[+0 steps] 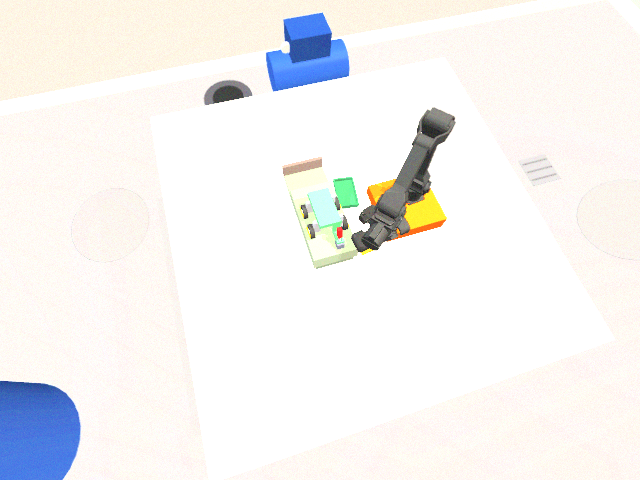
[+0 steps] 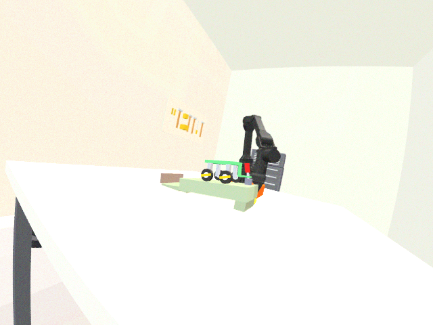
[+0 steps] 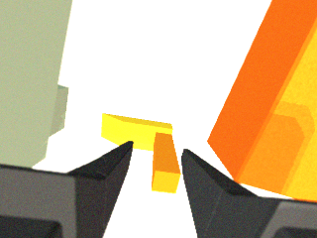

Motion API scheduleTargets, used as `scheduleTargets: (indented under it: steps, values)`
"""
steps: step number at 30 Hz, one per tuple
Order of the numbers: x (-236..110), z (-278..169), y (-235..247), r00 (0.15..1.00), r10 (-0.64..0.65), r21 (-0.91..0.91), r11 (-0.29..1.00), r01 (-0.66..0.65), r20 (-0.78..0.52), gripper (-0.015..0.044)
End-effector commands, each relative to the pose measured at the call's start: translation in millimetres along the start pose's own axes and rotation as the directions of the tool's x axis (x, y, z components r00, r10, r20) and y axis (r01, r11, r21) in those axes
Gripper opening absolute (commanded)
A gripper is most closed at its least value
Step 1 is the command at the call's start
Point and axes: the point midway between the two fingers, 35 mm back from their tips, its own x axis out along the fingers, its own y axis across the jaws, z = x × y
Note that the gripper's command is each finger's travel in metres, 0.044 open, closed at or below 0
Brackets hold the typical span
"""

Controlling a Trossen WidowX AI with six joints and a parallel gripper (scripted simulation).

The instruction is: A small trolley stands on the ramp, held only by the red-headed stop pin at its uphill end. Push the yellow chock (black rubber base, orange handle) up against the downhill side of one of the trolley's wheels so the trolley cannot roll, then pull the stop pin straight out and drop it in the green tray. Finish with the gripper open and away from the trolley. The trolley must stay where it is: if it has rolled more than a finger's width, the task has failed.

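Wrist view: ramp (image 3: 27, 74) left, orange base plate (image 3: 258, 99) right, gripper (image 3: 158, 159) half-spread, empty, straddling the chock's orange handle (image 3: 164, 161); yellow chock (image 3: 134, 130) lies on the table, off the ramp. Risk: a skewed closure could knock the chock aside.

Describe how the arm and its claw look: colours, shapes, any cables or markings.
The arm is matte dark grey, built of blocky, angular links with a rounded joint housing at the top. The claw has two dark, wedge-shaped fingers tapering to points. No cables or markings show.
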Motion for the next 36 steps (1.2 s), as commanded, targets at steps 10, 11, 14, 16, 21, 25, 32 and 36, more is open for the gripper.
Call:
scheduleTargets:
  steps: [10,11,14,16,21,25,32,36]
  values:
    - [2.3,0.6,-1.3,1.0,-0.005,0.0,1.0,0.005,0.003,0.0111]
    - [2.3,0.6,-1.3,1.0,-0.005,0.0,1.0,0.005,0.003,0.0085]
    - [2.3,0.6,-1.3,1.0,-0.005,0.0,1.0,0.005,0.003,0.0065]
    - [2.3,0.6,-1.3,1.0,-0.005,0.0,1.0,0.005,0.003,0.0052]
    - [1.5,0.6,-1.2,1.0,-0.006,-0.001,1.0,0.006,0.003,0.0]
    - [-13.7,1.1,-1.9,1.0,-0.015,-0.004,1.0,0.015,0.004,0.0]
    - [-34.8,3.9,-5.3,1.0,-0.018,-0.005,1.0,0.018,0.004,0.0]
    - [-49.3,5.2,-6.5,1.0,-0.018,-0.006,1.0,0.018,0.004,0.0]
